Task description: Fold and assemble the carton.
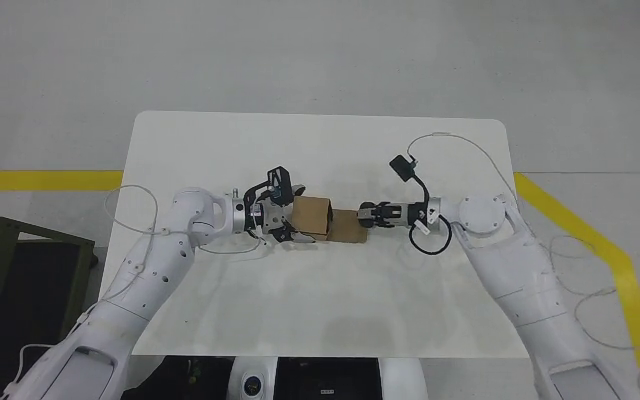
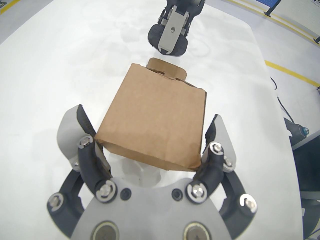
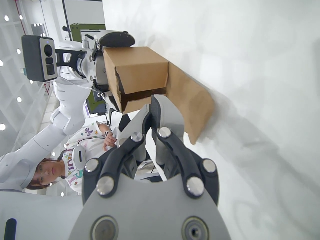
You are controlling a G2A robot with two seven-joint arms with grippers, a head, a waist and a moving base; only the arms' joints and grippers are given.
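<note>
A small brown carton (image 1: 312,214) is held on its side above the middle of the white table (image 1: 300,140). My left gripper (image 1: 290,218) holds the carton with its jaws wide open, one finger on each side wall (image 2: 155,116). At the carton's far end a flap (image 1: 346,226) sticks out above the table (image 2: 166,69) (image 3: 192,101). My right gripper (image 1: 363,214) is shut with nothing in it, level with that open end and just past the flap. Its joined fingertips (image 3: 152,101) point at the carton's open end (image 3: 135,73). From the left wrist it shows beyond the flap (image 2: 170,48).
A thin white cable (image 1: 460,140) loops over the table's far right part, and another cable (image 1: 130,200) hangs off the left edge. A dark green crate (image 1: 30,260) stands on the floor to the left. Yellow floor tape (image 1: 60,180) runs beside the table.
</note>
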